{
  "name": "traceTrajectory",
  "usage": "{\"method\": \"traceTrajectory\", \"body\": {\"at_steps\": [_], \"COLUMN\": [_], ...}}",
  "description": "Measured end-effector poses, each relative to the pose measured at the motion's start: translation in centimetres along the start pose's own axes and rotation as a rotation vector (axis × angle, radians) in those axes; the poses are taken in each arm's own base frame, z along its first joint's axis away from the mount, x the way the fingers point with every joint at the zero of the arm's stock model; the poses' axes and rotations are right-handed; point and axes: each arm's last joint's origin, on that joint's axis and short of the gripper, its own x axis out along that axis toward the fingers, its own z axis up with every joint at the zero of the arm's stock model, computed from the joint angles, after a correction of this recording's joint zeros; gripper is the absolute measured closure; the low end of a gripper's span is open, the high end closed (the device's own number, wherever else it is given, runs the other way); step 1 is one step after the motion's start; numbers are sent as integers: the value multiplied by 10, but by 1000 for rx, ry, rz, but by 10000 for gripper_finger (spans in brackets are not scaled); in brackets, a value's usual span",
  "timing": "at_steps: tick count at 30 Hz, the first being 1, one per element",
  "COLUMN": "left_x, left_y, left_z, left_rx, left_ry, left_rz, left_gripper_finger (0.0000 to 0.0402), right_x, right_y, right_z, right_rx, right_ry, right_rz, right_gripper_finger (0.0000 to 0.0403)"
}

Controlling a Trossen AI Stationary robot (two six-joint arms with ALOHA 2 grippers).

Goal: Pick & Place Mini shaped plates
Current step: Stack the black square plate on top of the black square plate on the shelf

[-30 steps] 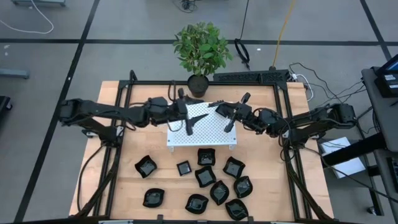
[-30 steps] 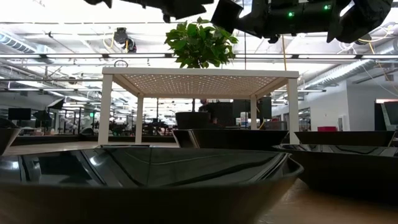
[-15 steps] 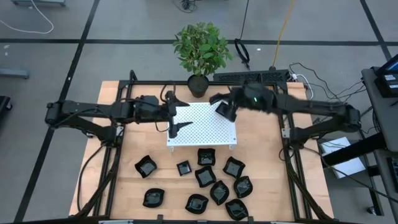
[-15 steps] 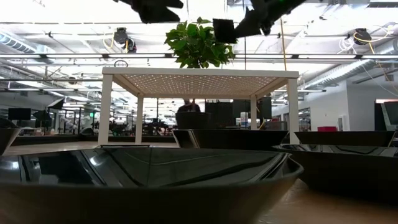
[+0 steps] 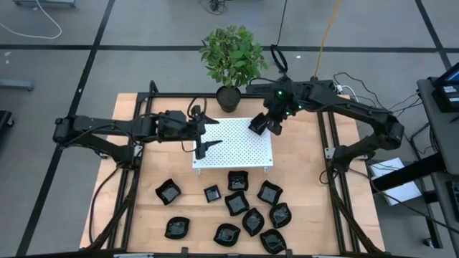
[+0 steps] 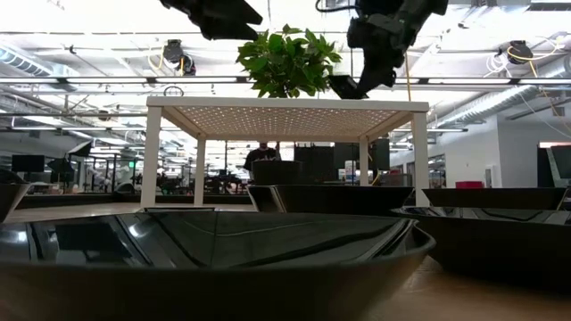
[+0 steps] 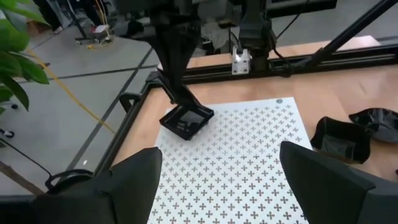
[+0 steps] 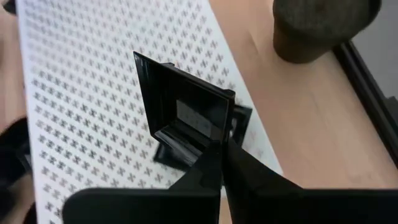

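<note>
Several mini shaped plates (image 5: 237,203), small glossy black dishes, lie on the near half of the wooden table. A white perforated platform (image 5: 233,147) stands on legs at the table's middle. My right gripper (image 5: 267,125) is shut on one square plate (image 5: 257,126) over the platform's far right corner. In the low view this plate (image 6: 343,86) hangs just above the platform top (image 6: 285,103). My left gripper (image 5: 206,132) is open and holds nothing. It hovers over the platform's left edge, and in the left wrist view its fingers frame the platform (image 7: 249,162) and the held plate (image 7: 186,121). My right gripper (image 8: 222,152) pinches the square plate by one side's rim (image 8: 221,134), between its two fingers. The fingers come from above, slanting down. The plate hangs tilted below them, its hollow side turned toward the wrist camera. Whether its lower edge touches the platform (image 8: 74,93), I cannot tell.
A potted plant (image 5: 229,97) stands at the far edge, just behind the platform and close to the held plate; its pot (image 8: 317,28) shows in the right wrist view. Black frame rails run along the table's left, right and far sides. Bare wood lies on either side of the platform.
My right gripper reached out over the platform's far right part and then went down with the square plate, which now hangs just above the platform top. My left gripper drew back toward the table's left, from over the platform's middle to its left edge, and stayed open.
</note>
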Motion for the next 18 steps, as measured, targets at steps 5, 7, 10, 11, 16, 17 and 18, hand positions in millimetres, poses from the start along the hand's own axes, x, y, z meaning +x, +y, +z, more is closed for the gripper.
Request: {"method": "traceTrajectory", "body": {"at_steps": [5, 7, 10, 11, 16, 17, 18], "left_x": [0, 0, 0, 0, 0, 0, 0], "left_y": [0, 0, 0, 0, 0, 0, 0], "left_z": [0, 0, 0, 0, 0, 0, 0], "left_rx": [-1, -5, -5, -5, -2, -2, -3], "left_ry": [3, 2, 2, 2, 2, 2, 2], "left_rz": [0, 0, 0, 0, 0, 0, 0], "left_gripper_finger": [72, 74, 79, 80, 84, 83, 82], "right_x": [4, 4, 6, 6, 9, 11, 12], "right_y": [0, 0, 0, 0, -1, -1, -1], "right_z": [-2, -3, -5, -6, -9, -10, -11], "right_rx": [-13, -20, -26, -25, -25, -25, -25], "right_ry": [31, 42, 58, 62, 71, 74, 75], "right_rz": [4, 5, 7, 7, 8, 8, 8], "right_gripper_finger": [403, 403, 403, 403, 403, 403, 403]}}
